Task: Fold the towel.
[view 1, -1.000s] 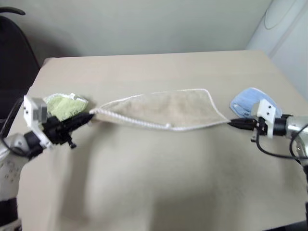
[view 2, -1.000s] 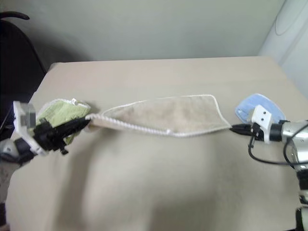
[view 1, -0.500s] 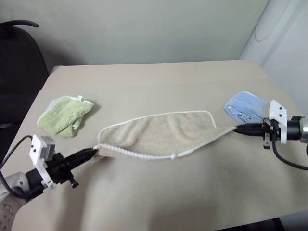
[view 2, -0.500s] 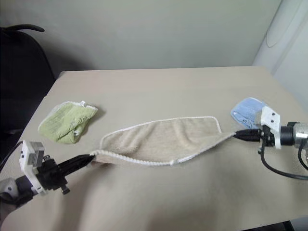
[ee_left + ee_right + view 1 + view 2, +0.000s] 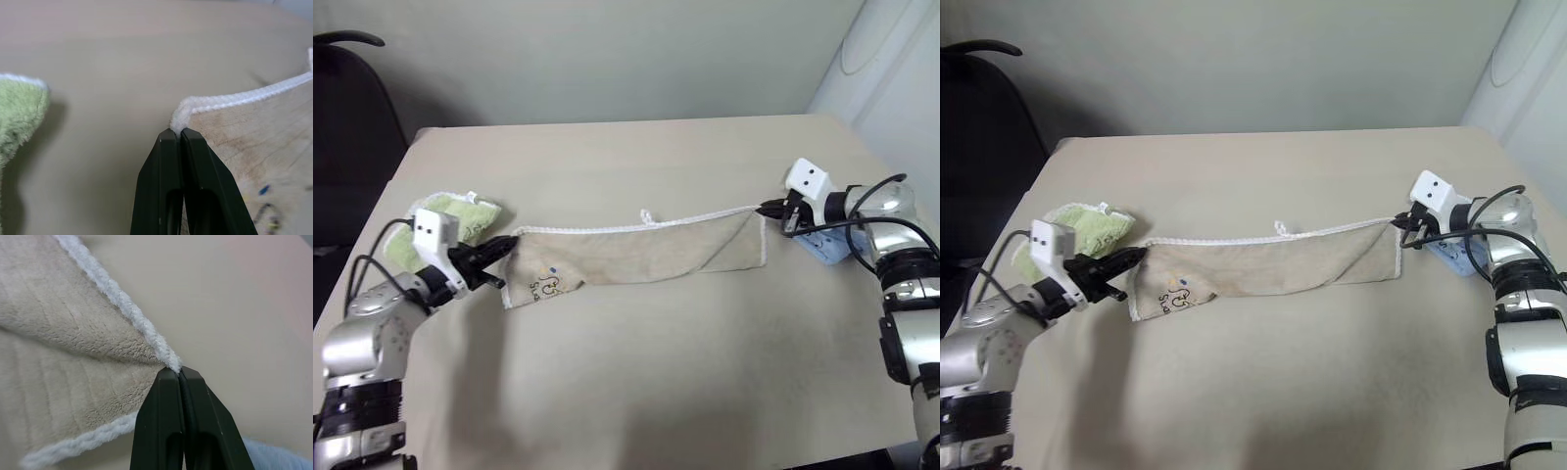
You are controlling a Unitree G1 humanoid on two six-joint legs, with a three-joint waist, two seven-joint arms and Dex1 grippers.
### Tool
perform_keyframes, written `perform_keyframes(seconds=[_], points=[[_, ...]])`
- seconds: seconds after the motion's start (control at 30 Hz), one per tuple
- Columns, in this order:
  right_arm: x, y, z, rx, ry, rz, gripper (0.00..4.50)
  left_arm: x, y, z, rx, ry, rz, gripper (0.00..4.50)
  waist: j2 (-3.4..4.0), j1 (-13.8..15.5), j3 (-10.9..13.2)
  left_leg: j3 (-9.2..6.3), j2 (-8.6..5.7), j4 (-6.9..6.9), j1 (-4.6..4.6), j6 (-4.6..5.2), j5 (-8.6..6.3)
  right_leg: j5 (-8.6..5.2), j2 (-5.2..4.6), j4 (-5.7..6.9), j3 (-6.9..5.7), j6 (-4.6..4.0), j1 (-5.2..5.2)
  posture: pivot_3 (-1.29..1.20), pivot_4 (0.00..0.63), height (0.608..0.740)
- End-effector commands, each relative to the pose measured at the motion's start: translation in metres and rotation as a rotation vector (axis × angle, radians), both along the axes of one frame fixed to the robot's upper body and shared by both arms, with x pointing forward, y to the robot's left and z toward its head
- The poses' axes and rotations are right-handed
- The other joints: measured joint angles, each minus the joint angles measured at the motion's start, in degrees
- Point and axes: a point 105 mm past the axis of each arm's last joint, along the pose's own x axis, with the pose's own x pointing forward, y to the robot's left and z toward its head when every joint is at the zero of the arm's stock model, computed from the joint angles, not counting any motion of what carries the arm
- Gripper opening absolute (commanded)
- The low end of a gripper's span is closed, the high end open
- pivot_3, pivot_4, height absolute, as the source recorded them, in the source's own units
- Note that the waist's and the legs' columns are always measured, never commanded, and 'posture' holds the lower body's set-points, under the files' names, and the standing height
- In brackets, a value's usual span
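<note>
The beige towel with white corded edging is stretched between my two grippers, hanging as a long band over the middle of the table. A small dark printed mark shows near its left end, and a white loop sticks up from the top edge. My left gripper is shut on the towel's left corner. At the other end my right gripper is shut on the right corner. The lower edge rests on the table or hangs just above it; I cannot tell which.
A light green fluffy cloth lies on the tan table just behind my left gripper. A light blue cloth sits under my right forearm near the table's right edge. A dark chair stands at the far left.
Both grippers carried the towel's corners toward the far side of the table and pulled it taut. The towel now hangs as a flat band with its printed mark showing. The camera view also shifted.
</note>
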Motion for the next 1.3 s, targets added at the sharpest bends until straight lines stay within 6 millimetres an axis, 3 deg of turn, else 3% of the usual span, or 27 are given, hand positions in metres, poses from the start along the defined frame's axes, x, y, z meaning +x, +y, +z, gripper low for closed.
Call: perform_keyframes(seconds=[0.03, 0.13, 0.27, 0.4, 0.47, 0.53, 0.6, 0.7, 0.87, 1.0, 1.07, 1.2, 1.23, 1.3], points=[[0.006, -0.006, 0.019, -0.031, -0.078, -0.019, 0.00, 0.008, -0.001, 0.011, 0.026, -0.063, -0.019, 0.04, 0.00, 0.06, 0.00, -0.01, 0.00, 0.02, -0.19, -0.04, 0.03, 0.01, 0.00, 0.08, -0.01, -0.01, -0.17, 0.00, 0.150, 0.740], [0.010, -0.015, 0.043, -0.042, -0.153, -0.057, 0.00, 0.018, 0.003, 0.045, 0.014, -0.173, 0.001, 0.04, 0.00, 0.10, 0.00, -0.04, 0.01, 0.04, -0.54, -0.12, 0.07, 0.04, 0.00, 0.10, -0.08, -0.06, -0.48, 0.00, 0.150, 0.740], [0.014, -0.028, 0.100, -0.058, -0.316, -0.140, 0.00, 0.032, 0.016, 0.134, -0.032, -0.410, 0.054, 0.04, 0.04, 0.43, 0.05, -0.12, 0.03, 0.05, -0.81, -0.29, 0.23, 0.09, 0.00, 0.16, -0.19, -0.14, -0.74, 0.00, 0.150, 0.740], [0.006, -0.038, 0.153, -0.049, -0.457, -0.173, 0.00, 0.020, 0.032, 0.206, -0.045, -0.591, 0.047, 0.04, 0.05, 0.04, 0.04, -0.16, 0.07, -0.06, -1.03, -0.35, 0.31, 0.14, 0.00, 0.08, -0.27, -0.22, -0.99, 0.00, 0.150, 0.740], [-0.001, -0.042, 0.169, -0.048, -0.493, -0.169, 0.00, 0.010, 0.037, 0.228, -0.055, -0.646, 0.030, 0.04, 0.06, -0.26, 0.03, -0.16, 0.08, -0.12, -1.04, -0.35, 0.31, 0.14, 0.00, -0.01, -0.26, -0.22, -0.99, 0.00, 0.150, 0.740], [-0.008, -0.045, 0.178, -0.027, -0.507, -0.147, 0.00, 0.001, 0.037, 0.234, -0.012, -0.656, 0.001, 0.04, 0.06, -0.51, 0.03, -0.16, 0.08, -0.23, -1.06, -0.34, 0.31, 0.13, 0.00, -0.16, -0.24, -0.22, -0.99, 0.00, 0.150, 0.740], [-0.015, -0.047, 0.179, -0.013, -0.491, -0.107, 0.00, -0.009, 0.035, 0.225, 0.027, -0.627, -0.051, 0.04, 0.06, -0.58, 0.04, -0.18, 0.10, -0.43, -1.15, -0.33, 0.32, 0.13, 0.00, -0.50, -0.26, -0.22, -1.01, 0.00, 0.150, 0.740], [-0.026, -0.048, 0.161, 0.000, -0.413, -0.017, 0.00, -0.028, 0.028, 0.196, 0.038, -0.551, -0.141, 0.04, 0.07, -0.82, 0.03, -0.17, 0.11, -0.48, -1.27, -0.31, 0.37, 0.13, 0.00, -0.64, -0.27, -0.22, -1.03, 0.00, 0.150, 0.740], [-0.054, -0.046, 0.098, 0.005, -0.191, 0.131, 0.00, -0.057, 0.019, 0.128, 0.059, -0.336, -0.202, 0.04, -0.02, -0.75, -0.01, -0.15, 0.15, -0.40, -1.40, -0.27, 0.36, 0.13, 0.03, -0.82, -0.32, -0.22, -1.03, 0.00, 0.150, 0.740], [-0.094, -0.042, 0.047, 0.033, 0.035, 0.206, 0.00, -0.089, 0.014, 0.069, 0.070, -0.127, -0.209, 0.04, 0.03, -0.47, 0.00, -0.07, 0.17, -0.26, -1.36, -0.25, 0.35, 0.11, 0.04, -0.74, -0.30, -0.19, -0.97, 0.00, 0.150, 0.740], [-0.108, -0.041, 0.028, 0.023, 0.113, 0.215, 0.00, -0.100, 0.013, 0.049, 0.072, -0.050, -0.196, 0.04, 0.03, -0.48, 0.00, -0.03, 0.19, -0.23, -1.24, -0.26, 0.35, 0.10, 0.04, -0.72, -0.30, -0.18, -0.88, 0.00, 0.150, 0.740], [-0.115, -0.042, 0.012, 0.005, 0.171, 0.200, 0.00, -0.113, 0.008, 0.023, 0.045, 0.052, -0.193, 0.04, 0.02, -0.71, 0.02, -0.01, 0.21, -0.08, -0.64, -0.19, 0.30, 0.15, 0.04, -0.51, -0.29, -0.16, -0.44, 0.00, 0.150, 0.740], [-0.114, -0.042, 0.010, 0.001, 0.173, 0.199, 0.00, -0.115, 0.006, 0.019, 0.044, 0.064, -0.199, 0.04, 0.04, -0.80, 0.03, 0.00, 0.21, -0.06, -0.25, 0.40, -0.01, 0.17, 0.04, -0.43, -0.27, -0.19, -0.09, 0.00, 0.150, 0.740], [-0.108, -0.040, 0.011, -0.003, 0.156, 0.192, 0.00, -0.114, 0.005, 0.016, 0.031, 0.066, -0.190, 0.04, 0.04, -0.76, 0.03, -0.01, 0.19, -0.04, 0.42, 0.57, -0.11, 0.19, 0.04, -0.42, -0.26, -0.22, 0.54, 0.00, 0.150, 0.740]])
